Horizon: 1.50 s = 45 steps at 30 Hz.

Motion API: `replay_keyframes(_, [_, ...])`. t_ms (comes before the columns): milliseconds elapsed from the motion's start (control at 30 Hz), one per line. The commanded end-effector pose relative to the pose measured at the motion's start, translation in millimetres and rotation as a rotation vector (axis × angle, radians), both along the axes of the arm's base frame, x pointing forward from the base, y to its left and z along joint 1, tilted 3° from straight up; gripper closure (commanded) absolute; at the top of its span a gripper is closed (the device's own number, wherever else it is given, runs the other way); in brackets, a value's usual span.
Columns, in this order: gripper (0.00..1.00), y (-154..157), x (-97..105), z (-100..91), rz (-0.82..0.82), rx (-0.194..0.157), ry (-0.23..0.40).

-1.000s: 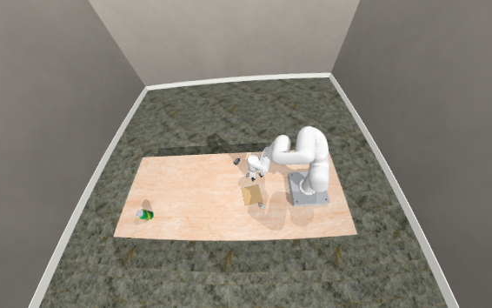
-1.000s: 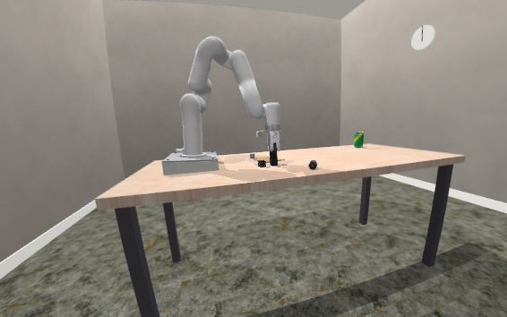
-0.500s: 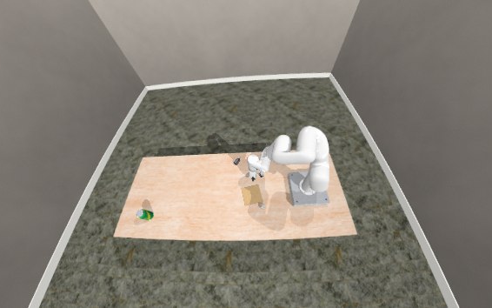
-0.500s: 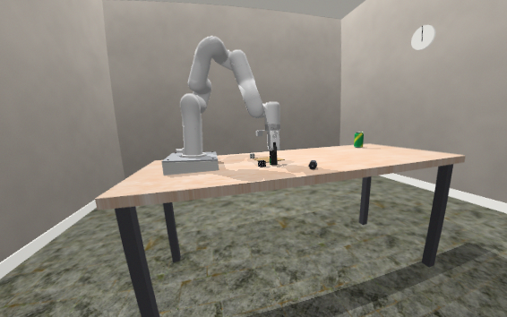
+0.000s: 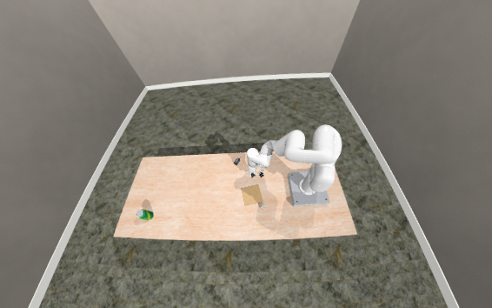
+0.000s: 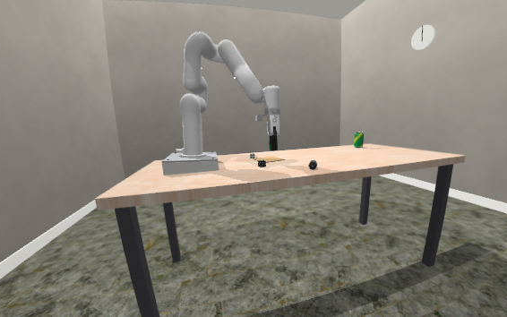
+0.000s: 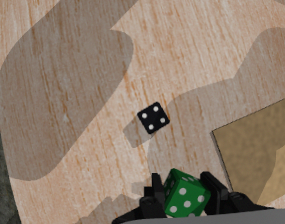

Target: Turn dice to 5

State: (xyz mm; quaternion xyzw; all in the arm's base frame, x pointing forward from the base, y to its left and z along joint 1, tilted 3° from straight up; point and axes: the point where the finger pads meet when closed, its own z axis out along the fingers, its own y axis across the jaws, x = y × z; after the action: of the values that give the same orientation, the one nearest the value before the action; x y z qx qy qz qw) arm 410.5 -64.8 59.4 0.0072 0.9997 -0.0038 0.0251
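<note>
My gripper (image 7: pixel 179 187) is shut on the green die (image 7: pixel 185 193) and holds it above the table; the die sits tilted between the fingers. The black die (image 7: pixel 153 117) lies flat on the bare wood below and a little ahead of the fingers, with four pips up. It is off the tan mat (image 7: pixel 259 149), which lies to its right. In the exterior view the gripper (image 6: pixel 273 143) hangs on the near side of the mat, with the black die (image 6: pixel 262 163) in front. The white die (image 6: pixel 252 156) sits beside the mat, towards the arm's base.
A small dark round object (image 6: pixel 313 165) lies on the table beyond the black die. A green can (image 6: pixel 358 139) stands at the far end of the table. The arm's grey base plate (image 6: pixel 190 163) is close to the mat.
</note>
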Motion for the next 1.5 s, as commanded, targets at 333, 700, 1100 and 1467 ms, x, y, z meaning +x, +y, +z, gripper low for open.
replay_keyframes(333, [0.73, 0, -1, 23.8, 0.000, 0.000, -0.002])
replay_keyframes(700, [0.73, 116, -32, 25.4, 0.176, 0.006, 0.000])
replay_keyframes(1100, [0.73, 143, -46, 25.3, 0.223, 0.007, 0.000])
replay_keyframes(1467, [0.73, 143, -46, 24.1, 0.223, 0.007, 0.000])
